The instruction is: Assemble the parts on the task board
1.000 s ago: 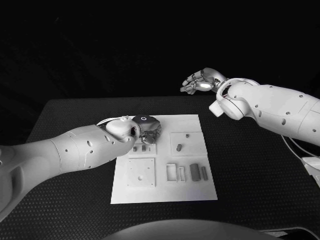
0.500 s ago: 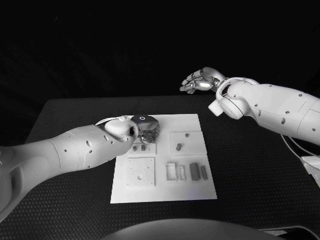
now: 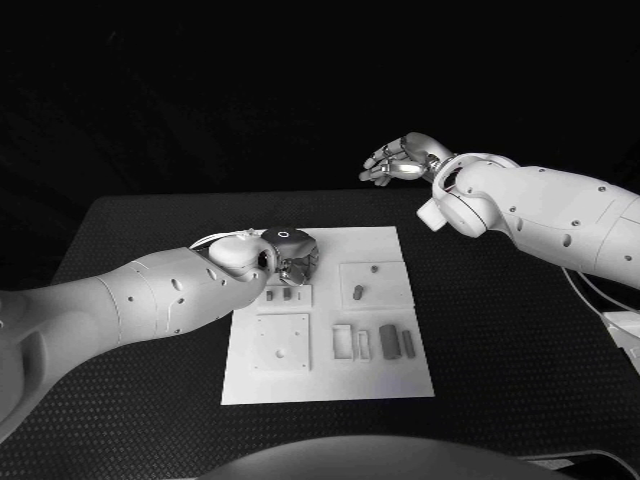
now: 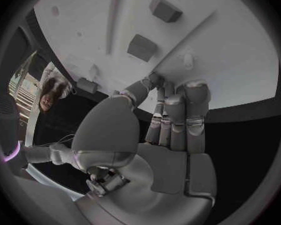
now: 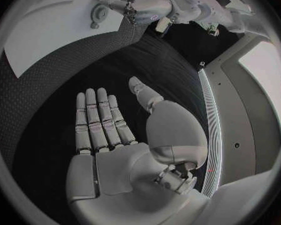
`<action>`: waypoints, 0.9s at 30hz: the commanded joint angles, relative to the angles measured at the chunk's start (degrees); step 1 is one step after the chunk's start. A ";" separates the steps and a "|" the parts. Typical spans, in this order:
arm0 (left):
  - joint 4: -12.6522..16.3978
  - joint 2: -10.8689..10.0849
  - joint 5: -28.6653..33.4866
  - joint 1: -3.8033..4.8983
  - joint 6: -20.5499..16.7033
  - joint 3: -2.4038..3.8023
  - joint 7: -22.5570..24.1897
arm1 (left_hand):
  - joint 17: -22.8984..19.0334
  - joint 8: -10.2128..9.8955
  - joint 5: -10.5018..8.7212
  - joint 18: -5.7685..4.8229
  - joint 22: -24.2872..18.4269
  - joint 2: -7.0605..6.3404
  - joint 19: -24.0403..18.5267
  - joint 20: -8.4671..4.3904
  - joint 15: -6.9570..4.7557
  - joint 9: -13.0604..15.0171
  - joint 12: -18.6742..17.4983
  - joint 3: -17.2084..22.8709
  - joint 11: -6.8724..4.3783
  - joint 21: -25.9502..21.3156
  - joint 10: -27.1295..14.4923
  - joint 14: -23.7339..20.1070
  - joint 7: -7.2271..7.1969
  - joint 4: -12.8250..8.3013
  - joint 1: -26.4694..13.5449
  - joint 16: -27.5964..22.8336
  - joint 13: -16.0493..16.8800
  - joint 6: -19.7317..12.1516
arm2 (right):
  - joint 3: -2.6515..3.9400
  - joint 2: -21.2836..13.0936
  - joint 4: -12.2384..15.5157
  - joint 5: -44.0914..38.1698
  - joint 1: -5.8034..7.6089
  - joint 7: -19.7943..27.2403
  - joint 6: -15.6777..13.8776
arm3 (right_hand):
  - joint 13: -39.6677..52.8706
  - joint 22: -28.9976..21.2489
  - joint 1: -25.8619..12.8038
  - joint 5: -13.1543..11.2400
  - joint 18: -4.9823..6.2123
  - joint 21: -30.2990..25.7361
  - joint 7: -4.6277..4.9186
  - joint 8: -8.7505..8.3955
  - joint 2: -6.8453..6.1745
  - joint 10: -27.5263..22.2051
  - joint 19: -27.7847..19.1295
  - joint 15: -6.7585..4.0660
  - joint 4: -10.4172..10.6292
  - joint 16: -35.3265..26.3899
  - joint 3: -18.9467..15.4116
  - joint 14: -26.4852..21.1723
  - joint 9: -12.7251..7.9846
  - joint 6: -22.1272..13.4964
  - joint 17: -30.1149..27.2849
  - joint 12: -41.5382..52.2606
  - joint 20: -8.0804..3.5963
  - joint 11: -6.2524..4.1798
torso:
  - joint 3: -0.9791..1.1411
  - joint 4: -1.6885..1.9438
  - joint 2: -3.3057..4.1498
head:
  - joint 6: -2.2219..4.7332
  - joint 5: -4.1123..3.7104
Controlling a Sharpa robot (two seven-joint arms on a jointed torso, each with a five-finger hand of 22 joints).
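- Task board [image 3: 327, 385], a white plate, lies in the middle of the black table [image 3: 522, 340], with small parts [image 3: 394, 342] lying on it.
- Left hand [image 3: 291, 256] hovers low over the board's far left corner, fingertips [image 4: 154, 80] bunched together at the surface; whether they pinch anything cannot be told.
- Right hand [image 3: 401, 161] is raised beyond the table's far edge, fingers straight and apart, holding nothing.

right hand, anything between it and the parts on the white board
Nothing visible blocks it. The right hand hangs open above the table's far edge, with bare black table between it and the board. The left hand sits over the board's far-left part.
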 commanded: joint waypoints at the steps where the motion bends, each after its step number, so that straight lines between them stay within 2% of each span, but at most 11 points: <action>1: -0.45 -0.13 -0.43 -0.47 3.27 -0.34 -0.51 | -0.10 0.24 0.35 7.13 0.10 0.45 0.02 0.00 -0.07 -0.07 -0.12 0.43 0.25 0.13 0.34 -0.41 0.19 -0.12 0.47 0.42 0.05 0.29 | 0.05 0.07 0.08 -0.20 0.02 0.50 0.34 | -0.09 0.10 0.31 -0.15 0.94 -0.26 1.54 0.22 0.18 0.22 -0.02 -0.08 -0.01 -0.36 -0.30 -0.47 -0.08 -0.36 -0.07 0.21 0.29 0.02 | 0.00 -0.02 0.06 | -0.21 -0.02; 12: -0.66 -0.07 -0.17 -0.50 2.83 -0.34 0.29 | -0.59 1.07 0.31 6.81 0.43 1.10 0.14 -0.10 -0.77 -0.13 0.11 0.45 -0.52 0.19 1.80 -0.35 -0.56 0.21 -0.04 0.76 0.13 1.92 | 0.05 0.10 0.05 -0.20 0.02 0.53 0.31 | -0.12 0.10 0.29 -0.15 0.95 -0.27 1.53 0.24 0.20 0.23 -0.02 -0.08 0.00 -0.36 -0.31 -0.47 -0.09 -0.35 -0.07 0.23 0.31 0.01 | 0.03 0.01 0.03 | -0.21 0.13; 21: -0.82 -0.06 -0.28 -0.55 2.55 -0.34 -0.14 | -0.99 1.78 0.29 6.52 0.76 2.26 0.20 -0.37 -1.19 -0.16 0.42 0.97 -0.96 0.26 3.46 -0.32 -0.69 0.03 0.52 1.03 0.30 3.42 | 0.05 0.15 0.08 -0.20 0.02 0.55 0.27 | -0.15 0.11 0.27 -0.15 0.96 -0.28 1.53 0.25 0.21 0.24 -0.02 -0.09 0.00 -0.37 -0.32 -0.48 -0.09 -0.34 -0.07 0.25 0.31 0.01 | 0.10 -0.07 0.03 | -0.38 0.32; 27: -1.14 0.22 -0.36 -0.73 2.05 -0.33 -0.10 | -1.29 2.17 0.31 6.30 0.93 2.95 0.22 -0.49 -1.29 -0.20 0.44 1.41 -1.06 0.25 4.42 -0.37 -0.73 -0.06 0.94 1.13 0.32 4.35 | 0.05 0.06 0.18 -0.20 0.02 0.57 0.28 | -0.17 0.12 0.27 -0.15 0.97 -0.29 1.53 0.26 0.21 0.24 -0.02 -0.09 -0.01 -0.37 -0.33 -0.48 -0.10 -0.34 -0.07 0.27 0.32 0.01 | 0.02 -0.15 0.04 | -0.18 0.35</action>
